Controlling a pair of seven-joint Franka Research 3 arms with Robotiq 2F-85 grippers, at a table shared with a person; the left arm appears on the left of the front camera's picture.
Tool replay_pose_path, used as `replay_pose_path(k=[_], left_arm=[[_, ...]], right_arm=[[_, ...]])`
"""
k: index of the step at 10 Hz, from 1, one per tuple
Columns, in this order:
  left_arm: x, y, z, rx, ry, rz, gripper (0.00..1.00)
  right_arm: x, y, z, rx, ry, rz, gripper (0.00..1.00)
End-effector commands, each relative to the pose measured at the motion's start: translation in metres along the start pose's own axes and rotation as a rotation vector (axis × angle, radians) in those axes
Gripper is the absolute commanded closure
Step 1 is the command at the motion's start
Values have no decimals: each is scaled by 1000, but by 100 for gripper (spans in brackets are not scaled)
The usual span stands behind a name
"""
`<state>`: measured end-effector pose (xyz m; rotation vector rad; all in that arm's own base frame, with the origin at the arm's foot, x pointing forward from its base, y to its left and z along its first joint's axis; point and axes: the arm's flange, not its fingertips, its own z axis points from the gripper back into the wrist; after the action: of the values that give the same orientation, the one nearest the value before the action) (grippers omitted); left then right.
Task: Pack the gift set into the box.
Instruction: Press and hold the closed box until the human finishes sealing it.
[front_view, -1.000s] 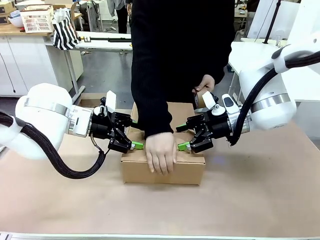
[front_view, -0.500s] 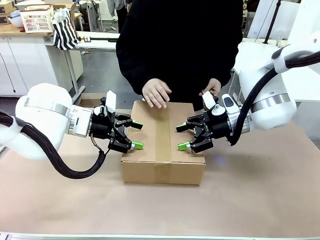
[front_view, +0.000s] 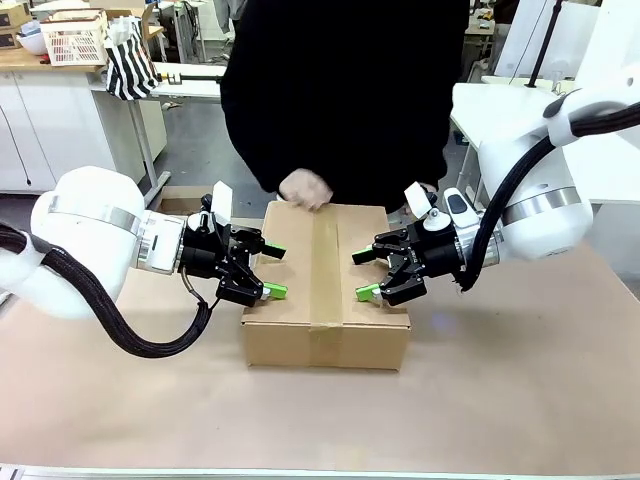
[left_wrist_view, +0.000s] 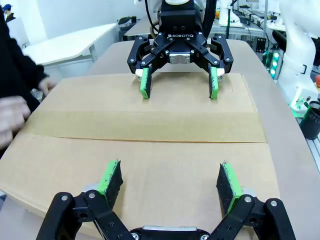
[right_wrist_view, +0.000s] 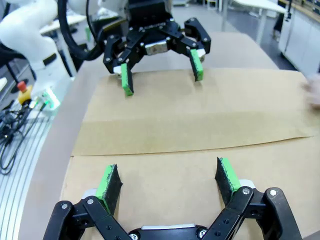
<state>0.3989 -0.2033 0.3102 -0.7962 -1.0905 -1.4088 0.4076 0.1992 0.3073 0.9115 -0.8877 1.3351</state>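
- Between the two grippers sat the large brown corrugated cardboard box (front_view: 326, 290), flaps closed and taped.
- Left gripper (front_view: 270, 271) hovered spread wide over its left edge.
- Right gripper (front_view: 362, 275) gaped wide opposite.
- Beyond them, a person's hand (front_view: 304, 189) hung at the far edge.

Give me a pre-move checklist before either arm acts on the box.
1. Box flaps shut, tape strip along the seam: ok.
2. Left gripper open, holding nothing, over the box's left edge: ok.
3. Right gripper open, holding nothing, over the box's right edge: ok.
4. Person's hand away from the box: not ok, it is at the far edge of the top.
5. The two grippers apart from each other, facing across the tape: ok.
6. Gift set inside the box: cannot tell, the box is closed.
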Motion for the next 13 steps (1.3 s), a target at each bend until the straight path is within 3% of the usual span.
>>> replay_pose_path(k=[1,11,12,13], left_arm=[[-2,-2,1,-5,10,-10,0],[0,0,0,0,0,0,0],[8,5,6,-46,23,160,0],[23,7,18,-172,-67,425,0]], right_arm=[[-1,1,-1,-6,3,-3,0],[0,0,0,0,0,0,0],[11,1,8,-14,-16,-171,0],[28,7,22,3,-84,-336,0]])
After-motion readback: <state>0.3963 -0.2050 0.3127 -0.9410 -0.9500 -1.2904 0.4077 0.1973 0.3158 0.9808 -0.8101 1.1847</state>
